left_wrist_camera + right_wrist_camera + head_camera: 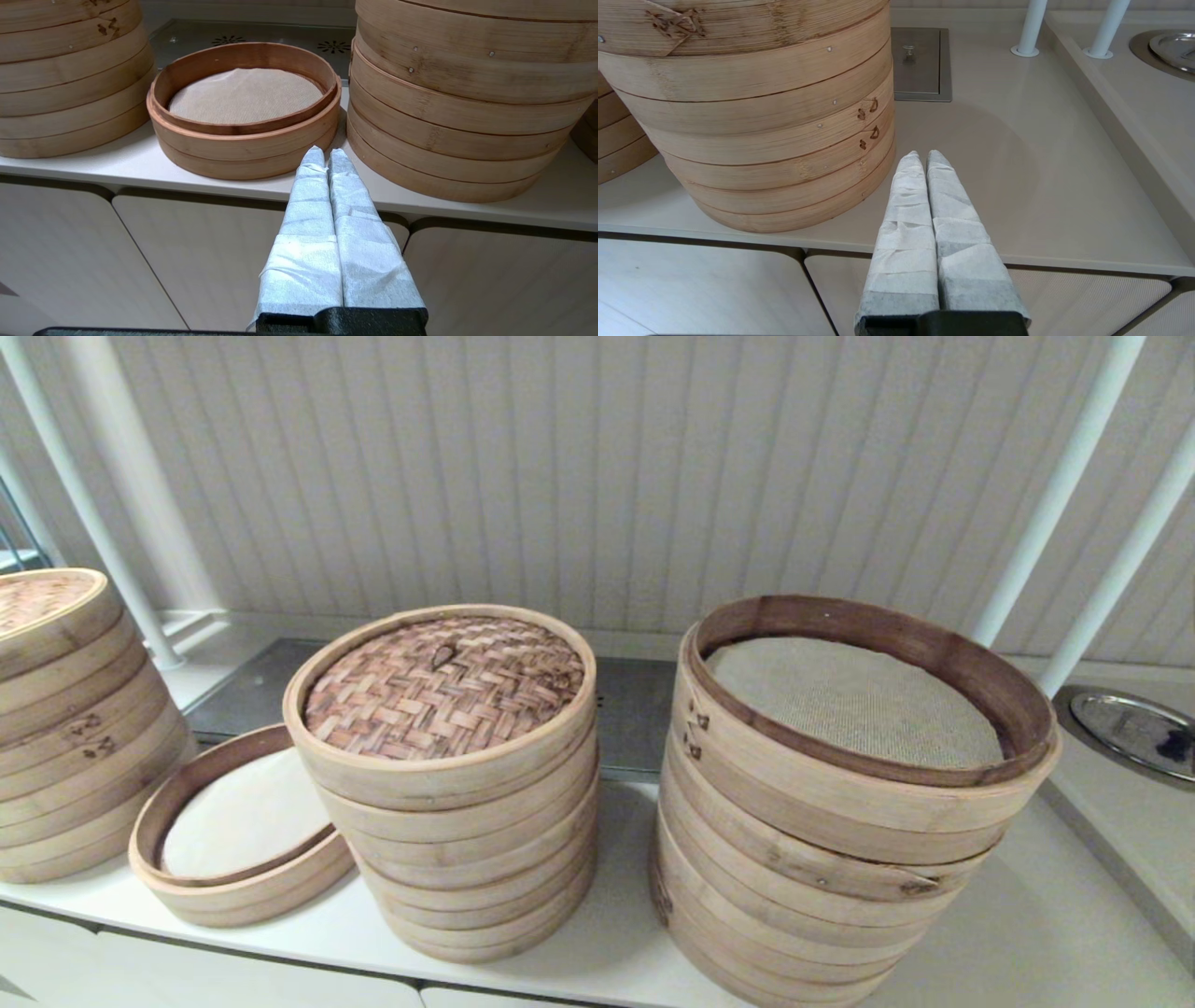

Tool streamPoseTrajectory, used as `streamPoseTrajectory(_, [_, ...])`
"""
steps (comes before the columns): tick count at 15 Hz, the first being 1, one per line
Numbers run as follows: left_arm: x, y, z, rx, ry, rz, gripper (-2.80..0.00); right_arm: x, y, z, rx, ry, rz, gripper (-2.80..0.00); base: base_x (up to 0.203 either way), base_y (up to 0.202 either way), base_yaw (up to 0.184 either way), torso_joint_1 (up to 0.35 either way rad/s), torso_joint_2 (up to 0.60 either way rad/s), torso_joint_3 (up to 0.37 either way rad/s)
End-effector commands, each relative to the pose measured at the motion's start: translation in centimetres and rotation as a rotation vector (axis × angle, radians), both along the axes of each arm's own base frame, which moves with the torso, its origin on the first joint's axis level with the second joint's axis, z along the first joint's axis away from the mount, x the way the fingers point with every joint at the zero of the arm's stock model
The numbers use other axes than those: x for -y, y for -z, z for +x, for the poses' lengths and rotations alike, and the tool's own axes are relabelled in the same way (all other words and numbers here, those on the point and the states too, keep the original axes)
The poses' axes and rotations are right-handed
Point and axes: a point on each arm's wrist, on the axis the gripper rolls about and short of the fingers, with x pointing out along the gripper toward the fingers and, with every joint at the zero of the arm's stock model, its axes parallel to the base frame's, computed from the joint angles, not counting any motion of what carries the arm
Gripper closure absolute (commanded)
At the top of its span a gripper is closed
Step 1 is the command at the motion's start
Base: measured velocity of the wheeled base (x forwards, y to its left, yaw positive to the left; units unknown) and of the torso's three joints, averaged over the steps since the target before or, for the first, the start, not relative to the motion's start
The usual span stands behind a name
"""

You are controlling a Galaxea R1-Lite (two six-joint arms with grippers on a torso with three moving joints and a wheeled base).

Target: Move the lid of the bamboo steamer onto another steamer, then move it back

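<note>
The bamboo steamer lid (443, 686), brown basket weave with a small loop knob, lies on top of the middle multi-tier stack (467, 859). To its left on the counter sits the single shallow steamer (233, 859) (243, 116), with a dark inner rim and a white liner. Neither gripper shows in the head view. My left gripper (325, 156) is shut and empty, in front of the counter edge, pointing at the gap between the shallow steamer and the middle stack. My right gripper (923, 158) is shut and empty, beside the base of the wide stack (756, 140).
A wide stack topped by a steamer with a grey mesh liner (850, 700) stands at the right. Another tall stack with a paler lid (56, 728) is at the far left. White poles (1064, 485) rise behind, and a metal dish (1134, 733) lies at the far right.
</note>
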Motion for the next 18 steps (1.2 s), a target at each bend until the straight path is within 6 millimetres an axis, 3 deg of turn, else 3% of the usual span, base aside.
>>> streamPoseTrajectory(1, [0.0, 0.04, 0.02, -0.004, 0.001, -0.001, 0.0, 0.0, 0.08, 0.02, -0.002, -0.003, 0.0, 0.0, 0.0, 0.0, 0.0, 0.0, 0.0, 0.0])
streamPoseTrajectory(18, [0.0, 0.05, 0.01, -0.004, 0.001, 0.001, 0.0, 0.0, 0.1, 0.02, -0.003, -0.002, 0.002, 0.0, 0.0, 0.0, 0.0, 0.0, 0.0, 0.0])
